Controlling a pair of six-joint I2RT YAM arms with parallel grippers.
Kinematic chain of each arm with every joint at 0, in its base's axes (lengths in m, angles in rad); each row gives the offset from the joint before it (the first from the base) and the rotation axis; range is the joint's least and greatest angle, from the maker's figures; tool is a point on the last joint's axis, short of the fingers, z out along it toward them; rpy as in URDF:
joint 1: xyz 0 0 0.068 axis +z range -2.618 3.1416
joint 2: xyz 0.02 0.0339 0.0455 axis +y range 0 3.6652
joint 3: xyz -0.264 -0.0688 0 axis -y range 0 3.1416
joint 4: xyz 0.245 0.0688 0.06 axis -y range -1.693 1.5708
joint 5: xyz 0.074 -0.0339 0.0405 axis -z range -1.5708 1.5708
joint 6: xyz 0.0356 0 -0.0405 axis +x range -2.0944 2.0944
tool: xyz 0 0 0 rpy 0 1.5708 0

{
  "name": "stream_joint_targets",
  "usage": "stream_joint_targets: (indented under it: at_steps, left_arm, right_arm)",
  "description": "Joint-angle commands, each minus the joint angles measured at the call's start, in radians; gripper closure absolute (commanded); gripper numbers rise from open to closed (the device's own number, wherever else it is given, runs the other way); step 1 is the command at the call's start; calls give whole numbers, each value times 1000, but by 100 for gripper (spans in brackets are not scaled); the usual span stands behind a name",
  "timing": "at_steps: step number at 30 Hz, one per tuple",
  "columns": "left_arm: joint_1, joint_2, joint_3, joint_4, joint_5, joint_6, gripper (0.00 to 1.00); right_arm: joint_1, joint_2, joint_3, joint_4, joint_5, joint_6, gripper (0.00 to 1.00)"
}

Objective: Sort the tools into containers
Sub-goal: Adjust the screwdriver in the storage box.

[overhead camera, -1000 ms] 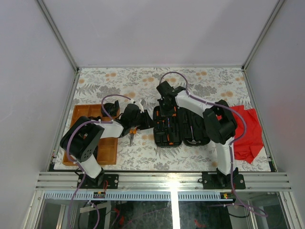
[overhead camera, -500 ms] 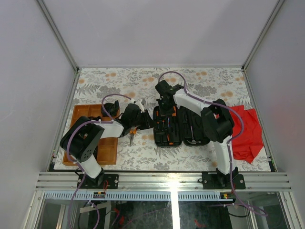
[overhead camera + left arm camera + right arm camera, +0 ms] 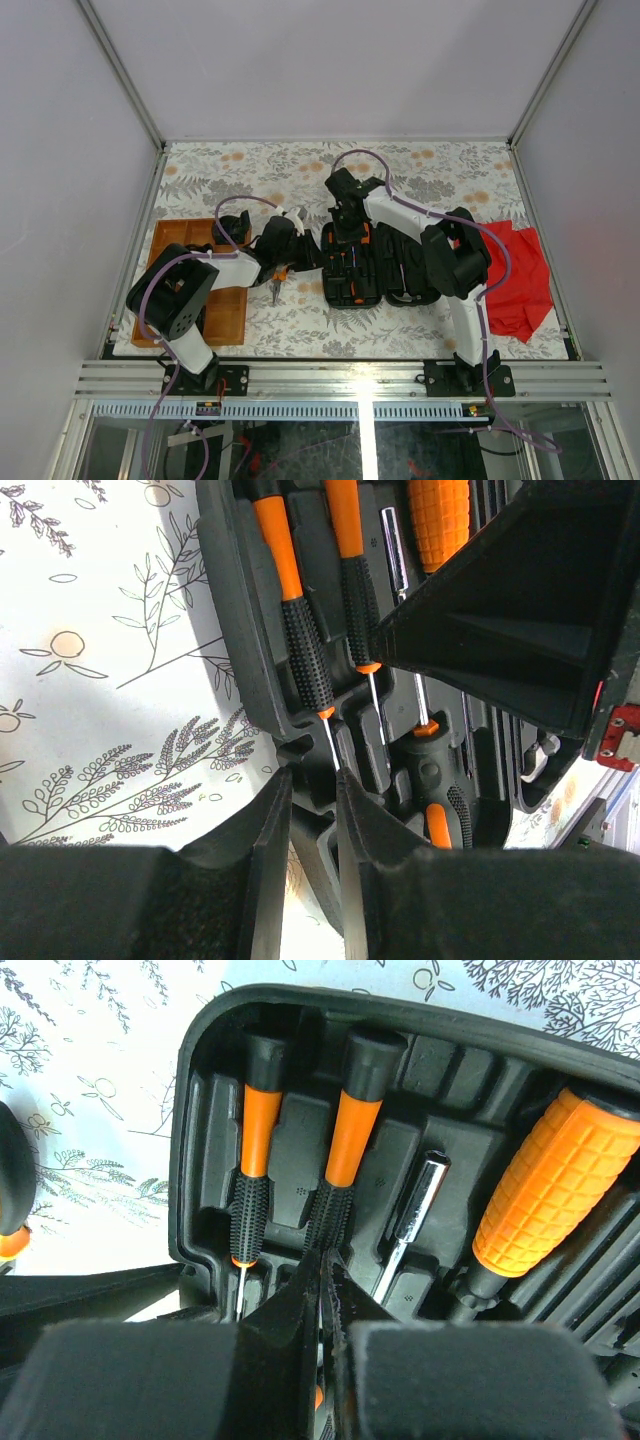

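Observation:
The black tool case [image 3: 352,268] lies open at the table's middle, with orange-and-black tools in its slots. My left gripper [image 3: 303,256] is at the case's left edge; in the left wrist view its jaws [image 3: 312,780] are closed on the case rim [image 3: 235,630]. My right gripper [image 3: 347,226] hangs over the case's far part. In the right wrist view it [image 3: 322,1258] is pinched shut at the shaft end of the second precision driver [image 3: 345,1150], beside another driver [image 3: 255,1160]. Orange-handled pliers [image 3: 277,281] lie on the table left of the case.
The wooden tray [image 3: 170,240] stands at the left edge. A red cloth [image 3: 520,270] lies at the right. A steel bit [image 3: 412,1215] and a thick orange handle [image 3: 550,1190] sit in the case right of the drivers.
The right gripper has shifted slightly left over the case's far part. The left arm and the pliers have not moved.

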Motion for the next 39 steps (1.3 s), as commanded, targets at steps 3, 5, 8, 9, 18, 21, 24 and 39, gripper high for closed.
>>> stream_joint_targets:
  at_steps: [3,5,8,9,18,21,24,39]
  left_arm:
    - [-50,36,39,46,1,26,97]
    - [-51,37,40,45,0,28,97]
    - [-53,39,42,44,0,29,98]
    - [-53,39,43,43,1,29,98]
    - [-66,48,52,39,5,34,100]
    - [-81,50,63,24,-5,47,100]
    - [-90,43,71,2,-23,64,100]
    - [-105,51,88,-25,-32,78,100]
  right_arm:
    - [50,306,-222,83,83,-15,100]
    - [59,316,-244,99,81,-4,100]
    - [76,342,-256,113,79,5,100]
    - [79,352,-257,116,77,8,100]
    - [88,438,-282,145,72,14,100]
    - [91,456,-311,182,64,29,100]
    - [95,479,-336,214,64,45,100]
    - [125,408,-441,329,91,101,100]
